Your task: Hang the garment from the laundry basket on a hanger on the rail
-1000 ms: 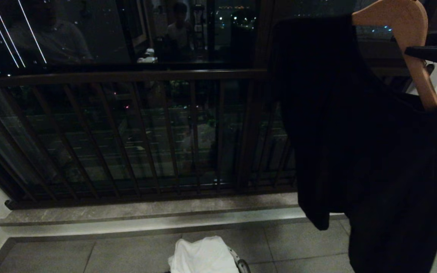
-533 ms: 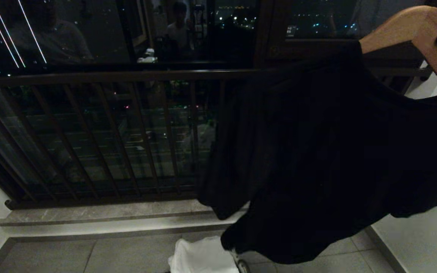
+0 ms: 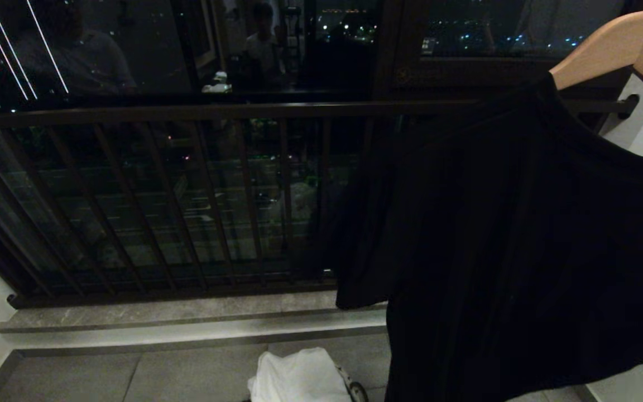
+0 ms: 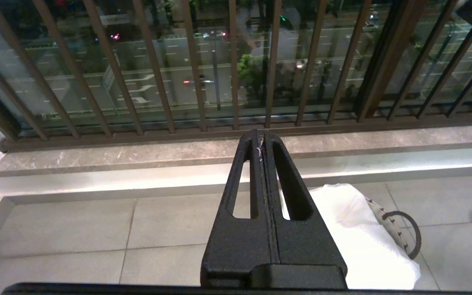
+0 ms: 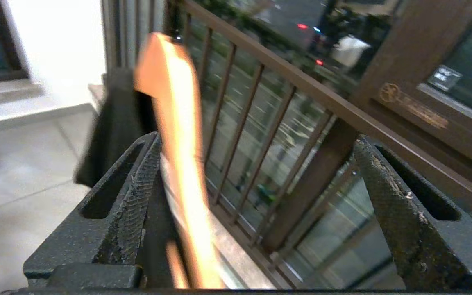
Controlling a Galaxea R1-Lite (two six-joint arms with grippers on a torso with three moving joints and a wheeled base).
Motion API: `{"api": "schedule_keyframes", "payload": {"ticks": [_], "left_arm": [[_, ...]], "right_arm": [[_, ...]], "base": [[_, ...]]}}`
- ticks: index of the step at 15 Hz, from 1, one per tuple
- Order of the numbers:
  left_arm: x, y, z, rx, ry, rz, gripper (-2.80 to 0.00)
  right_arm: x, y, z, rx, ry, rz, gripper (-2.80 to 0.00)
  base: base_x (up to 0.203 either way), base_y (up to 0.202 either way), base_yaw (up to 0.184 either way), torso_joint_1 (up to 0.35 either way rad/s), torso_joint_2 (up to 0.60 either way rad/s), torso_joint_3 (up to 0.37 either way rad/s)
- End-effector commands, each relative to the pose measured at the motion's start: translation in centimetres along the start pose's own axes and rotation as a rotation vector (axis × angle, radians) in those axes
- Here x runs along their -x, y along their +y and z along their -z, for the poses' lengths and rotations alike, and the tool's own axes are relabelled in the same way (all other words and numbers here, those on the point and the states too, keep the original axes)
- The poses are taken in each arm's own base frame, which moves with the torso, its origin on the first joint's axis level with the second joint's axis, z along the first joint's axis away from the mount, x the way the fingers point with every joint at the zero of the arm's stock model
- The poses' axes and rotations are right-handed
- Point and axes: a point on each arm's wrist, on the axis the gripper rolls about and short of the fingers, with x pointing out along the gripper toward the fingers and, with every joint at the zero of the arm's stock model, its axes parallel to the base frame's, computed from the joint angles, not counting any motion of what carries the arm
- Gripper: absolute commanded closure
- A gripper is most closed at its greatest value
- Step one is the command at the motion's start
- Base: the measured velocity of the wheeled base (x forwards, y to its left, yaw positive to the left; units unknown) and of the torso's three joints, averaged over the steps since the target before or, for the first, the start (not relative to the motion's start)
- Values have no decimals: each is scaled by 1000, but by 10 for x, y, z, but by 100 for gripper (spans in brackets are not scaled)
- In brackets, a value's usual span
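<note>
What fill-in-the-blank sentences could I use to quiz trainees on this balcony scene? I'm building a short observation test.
1. The black garment hangs on a light ____ hanger.
2. The right gripper has its fingers spread ____, with the hanger between them.
3. The left gripper is ____ and holds nothing.
4. The cloth lying in the small round woven laundry basket is ____ in colour.

Missing words: wooden; open; shut; white

text: none legible | window frame (image 5: 416, 108): gold mark, unreadable
</note>
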Motion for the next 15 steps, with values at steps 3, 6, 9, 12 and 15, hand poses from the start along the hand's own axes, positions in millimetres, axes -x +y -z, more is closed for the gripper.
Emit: {"api": "schedule_keyframes", "payload": {"ticks": [3, 6, 9, 12, 15], "left_arm": [[0, 0, 0, 0, 1, 0, 0], [0, 0, 0, 0, 1, 0, 0], [0, 0, 0, 0, 1, 0, 0], [0, 0, 0, 0, 1, 0, 0], [0, 0, 0, 0, -1, 0, 0]], "right_arm": [[8, 43, -19, 36, 14, 23, 0], [10, 67, -24, 43, 18, 34, 0], [10, 109, -32, 68, 18, 35, 0], [10, 157, -33, 41, 17, 33, 0], [5, 195, -43, -131, -46, -69, 0]], "base": [[0, 0, 0, 0, 0, 0], [0, 0, 0, 0, 0, 0], [0, 0, 0, 0, 0, 0], [0, 0, 0, 0, 0, 0], [0, 0, 0, 0, 0, 0]]}}
